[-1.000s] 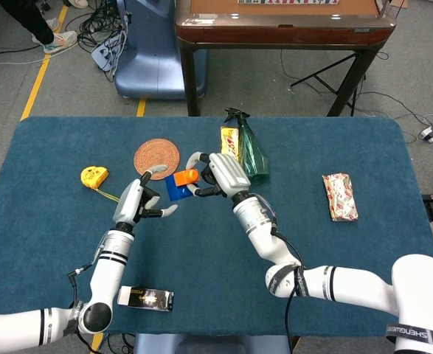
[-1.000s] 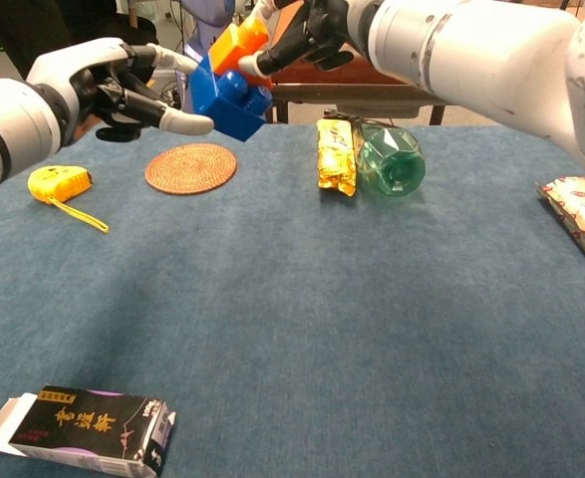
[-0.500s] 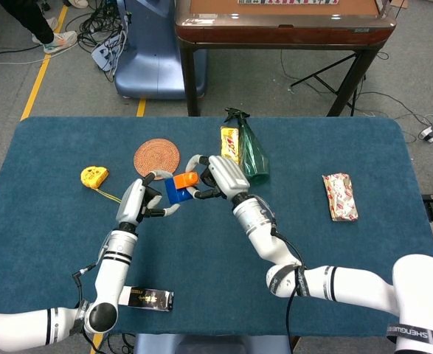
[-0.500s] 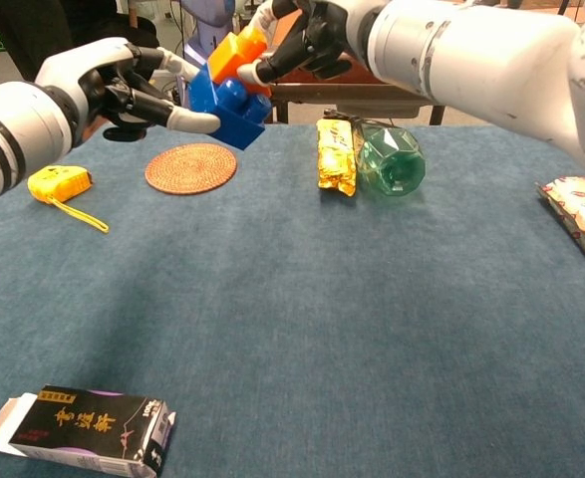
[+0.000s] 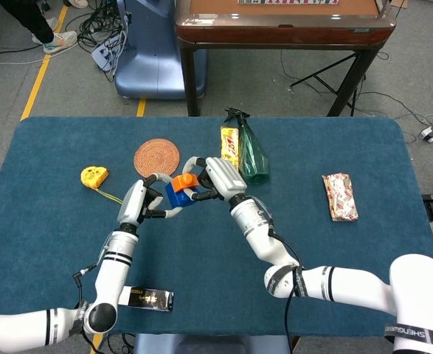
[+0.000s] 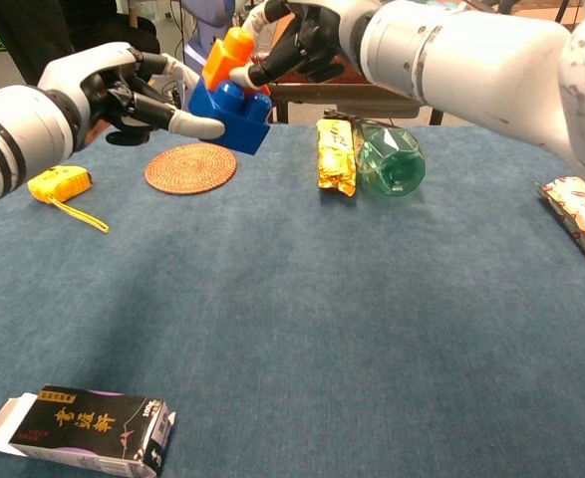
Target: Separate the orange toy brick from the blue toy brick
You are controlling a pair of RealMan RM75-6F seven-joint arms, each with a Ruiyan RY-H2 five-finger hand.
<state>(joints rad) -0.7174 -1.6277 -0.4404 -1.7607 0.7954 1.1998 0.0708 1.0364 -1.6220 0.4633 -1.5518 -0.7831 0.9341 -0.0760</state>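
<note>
The blue toy brick (image 6: 228, 116) and the orange toy brick (image 6: 223, 58) are held in the air above the back of the table, just left of centre. My left hand (image 6: 121, 88) grips the blue brick from the left, its fingers wrapped under and around it. My right hand (image 6: 304, 36) pinches the orange brick from the right. The orange brick stands tilted on top of the blue one and still touches it. In the head view the orange brick (image 5: 183, 181) and blue brick (image 5: 175, 196) sit between the left hand (image 5: 138, 206) and right hand (image 5: 217, 177).
A woven coaster (image 6: 190, 167) and a yellow tape measure (image 6: 57, 183) lie below the hands. A gold packet (image 6: 336, 154) and a green bottle (image 6: 392, 159) lie at the back centre. A snack packet (image 6: 579, 214) lies far right, a black box (image 6: 83, 428) near left.
My left hand closed its fingers a little more around the blue brick. The orange brick in my right hand has tipped more upright on the blue one.
</note>
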